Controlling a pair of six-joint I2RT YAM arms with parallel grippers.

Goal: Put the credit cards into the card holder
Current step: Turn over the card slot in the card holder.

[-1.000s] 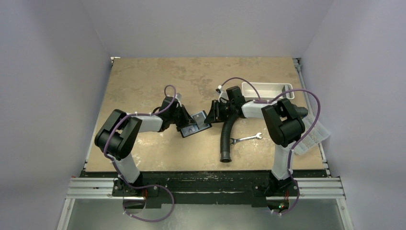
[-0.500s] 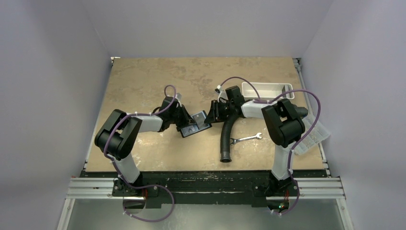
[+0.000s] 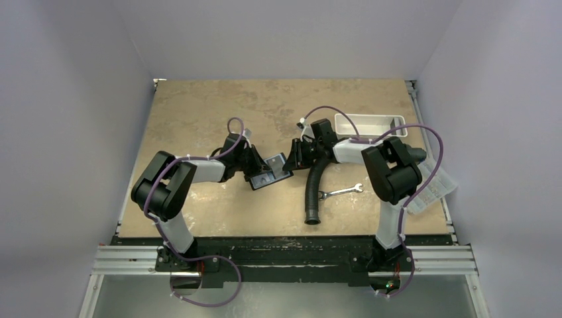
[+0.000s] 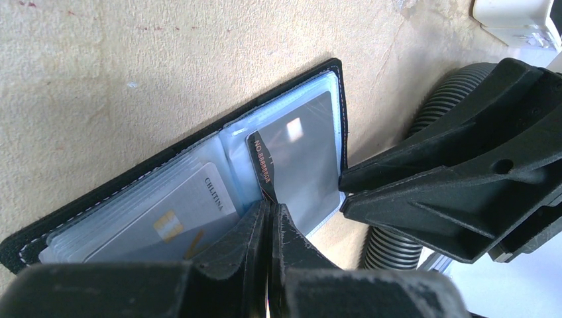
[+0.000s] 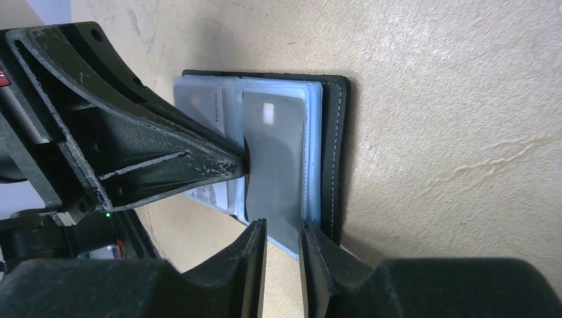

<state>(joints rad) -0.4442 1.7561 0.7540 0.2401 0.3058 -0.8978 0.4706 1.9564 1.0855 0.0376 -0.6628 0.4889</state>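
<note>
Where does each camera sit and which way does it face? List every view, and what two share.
Top external: above and behind, looking down on the table; left arm and right arm show.
Left wrist: looks past the shut left gripper at the open card holder; right gripper opposite.
Right wrist: looks back the opposite way, own fingers in front.
Shared: both wrist views show the grey credit card.

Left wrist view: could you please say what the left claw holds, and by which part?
The left claw pinches a dark credit card by its near end, over the open card holder.
</note>
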